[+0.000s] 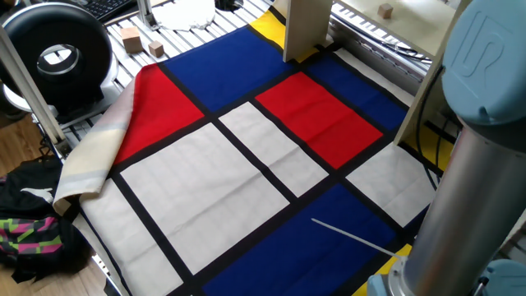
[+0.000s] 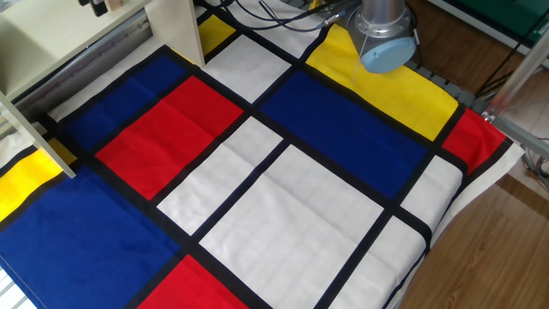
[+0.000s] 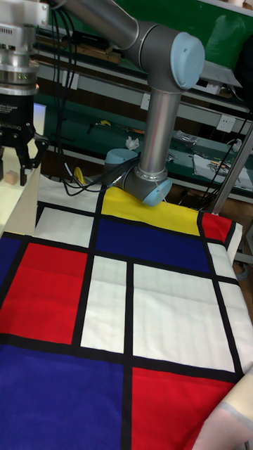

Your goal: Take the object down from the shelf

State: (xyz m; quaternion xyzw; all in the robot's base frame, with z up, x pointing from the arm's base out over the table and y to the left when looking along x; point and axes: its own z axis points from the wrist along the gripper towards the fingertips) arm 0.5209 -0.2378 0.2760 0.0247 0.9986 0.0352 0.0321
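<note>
The object, a tiny tan block (image 1: 385, 10), rests on the board of the cream shelf (image 1: 306, 29). In the tall fixed view my gripper (image 3: 13, 169) hangs at the far left, open. The block (image 3: 10, 178) shows low between its dark fingers, above the shelf's side panel (image 3: 14, 207). I cannot tell whether the fingers touch it. In the other fixed view only the dark fingertips (image 2: 89, 4) show at the top edge, over the shelf (image 2: 171, 26).
A cloth of red, blue, white and yellow squares (image 1: 246, 156) covers the table. Two wooden cubes (image 1: 131, 37) lie on the slatted metal table beside a black round device (image 1: 56, 53). The arm's lower joint hangs over the edge of the yellow patch.
</note>
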